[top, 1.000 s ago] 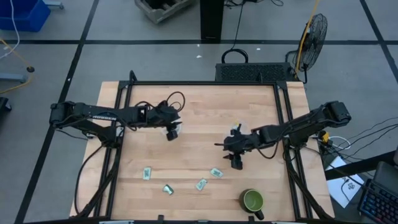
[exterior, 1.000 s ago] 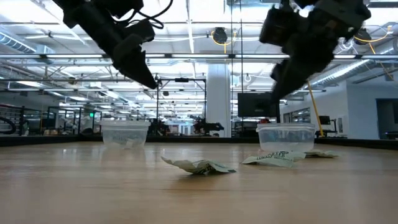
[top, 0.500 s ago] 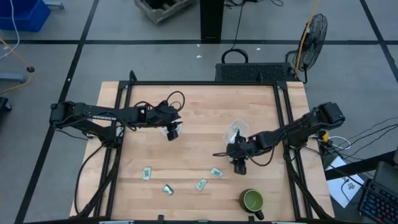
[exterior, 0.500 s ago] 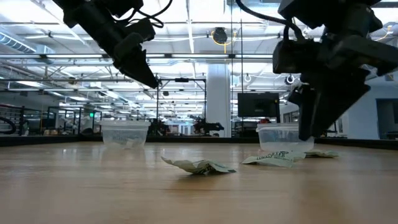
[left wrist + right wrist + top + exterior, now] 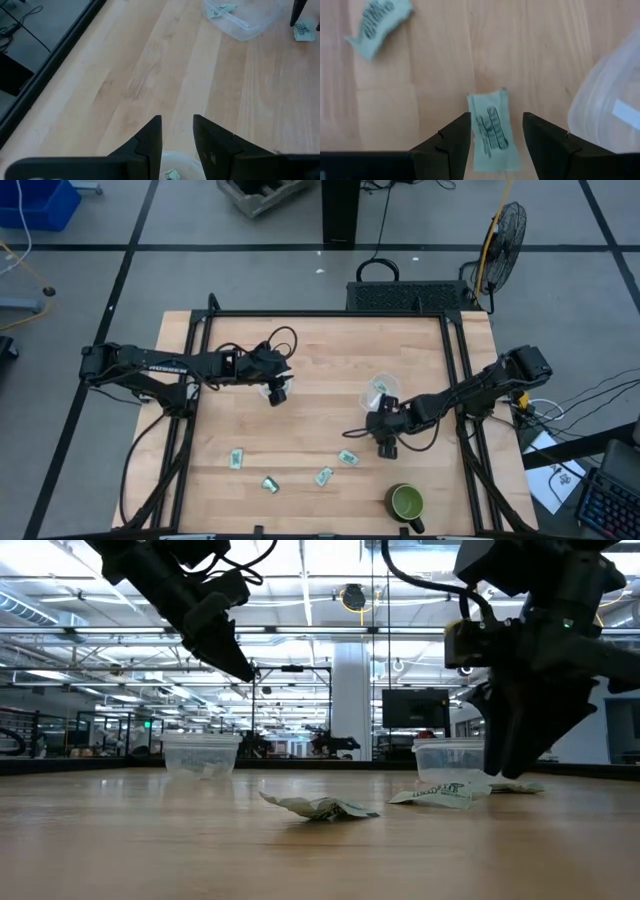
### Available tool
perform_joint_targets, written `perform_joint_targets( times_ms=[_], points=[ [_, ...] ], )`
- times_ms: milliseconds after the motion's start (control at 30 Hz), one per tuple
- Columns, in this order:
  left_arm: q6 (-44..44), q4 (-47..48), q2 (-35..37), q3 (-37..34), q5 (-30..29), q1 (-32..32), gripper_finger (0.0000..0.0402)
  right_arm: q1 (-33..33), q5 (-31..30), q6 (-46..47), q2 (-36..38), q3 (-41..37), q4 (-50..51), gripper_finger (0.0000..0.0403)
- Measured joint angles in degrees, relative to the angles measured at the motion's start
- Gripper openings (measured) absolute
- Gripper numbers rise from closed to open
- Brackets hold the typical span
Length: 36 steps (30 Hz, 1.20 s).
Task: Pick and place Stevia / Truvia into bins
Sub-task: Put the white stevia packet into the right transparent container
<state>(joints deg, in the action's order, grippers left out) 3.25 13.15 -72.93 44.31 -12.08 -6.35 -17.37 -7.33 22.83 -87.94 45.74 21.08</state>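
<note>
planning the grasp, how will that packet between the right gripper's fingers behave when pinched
The packet lies flat and thin on the table, so probably light and floppy. Other packets look crumpled, so it likely bends. The open right gripper may slide it.

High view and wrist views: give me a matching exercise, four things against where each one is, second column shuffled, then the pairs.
Things:
1. left gripper
2. right gripper
3. round green mug with a handle
4. clear plastic cup on the right side

Places:
A. near the table's front edge, right of the loose green-and-white paper packets
B. open, above the left clear plastic cup
C. open, with a green-and-white packet between its fingers
D. beside the right arm, a packet inside it

Pairs: 1-B, 2-C, 3-A, 4-D
</note>
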Motion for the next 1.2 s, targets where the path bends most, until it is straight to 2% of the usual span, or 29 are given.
perform_joint_targets(
  times_ms=[333,700,867,1000,1200],
  points=[
    [0.0,0.2,0.0,0.0,0.0,0.0,0.0118,0.0,-0.4,-1.2,0.0,-0.1,0.9,0.0171],
    [0.0,0.2,0.0,0.0,0.0,0.0,0.0118,0.0,-0.2,-1.9,0.3,-8.0,-11.1,0.0171],
    [0.0,0.2,0.0,-0.1,0.0,0.0,0.0118,0.0,-0.3,-2.4,0.3,-9.4,-13.4,0.0170],
    [0.1,0.2,0.0,-0.1,0.0,0.0,0.0118,0.0,-0.2,-2.6,0.5,-9.6,-13.4,0.0153],
    [0.2,0.2,0.0,-0.1,0.0,0.0,0.0118,0.0,-0.3,-3.0,0.4,-9.7,-15.6,0.0099]
  ],
)
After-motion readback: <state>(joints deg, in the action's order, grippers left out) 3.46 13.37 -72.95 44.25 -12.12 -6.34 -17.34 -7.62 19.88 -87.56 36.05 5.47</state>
